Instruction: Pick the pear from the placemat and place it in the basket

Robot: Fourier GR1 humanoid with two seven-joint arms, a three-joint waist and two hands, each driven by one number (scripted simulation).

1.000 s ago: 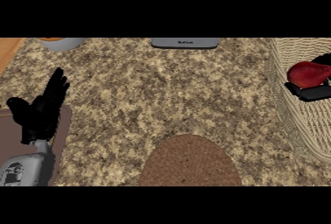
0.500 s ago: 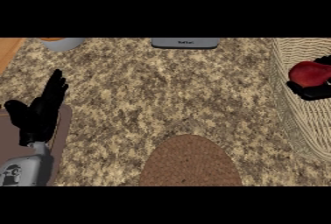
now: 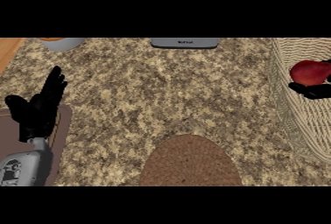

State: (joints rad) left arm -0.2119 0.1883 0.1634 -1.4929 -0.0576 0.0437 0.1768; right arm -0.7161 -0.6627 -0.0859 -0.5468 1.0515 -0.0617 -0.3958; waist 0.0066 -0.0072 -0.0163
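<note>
A speckled, granite-like surface (image 3: 168,87) carries a brown oval placemat (image 3: 189,162) of fine woven texture at the lower edge and a pale wicker basket (image 3: 294,127) at the right. The smooth red pear (image 3: 310,72) sits over the basket's inside, with the right hand's (image 3: 313,91) black fingers curled under and around it. The left hand (image 3: 39,109) rests at the left edge, its fingers straight and pointing up.

Grey appliance (image 3: 184,42) and orange-filled bowl (image 3: 60,42) at speckled counter's (image 3: 161,92) far edge
</note>
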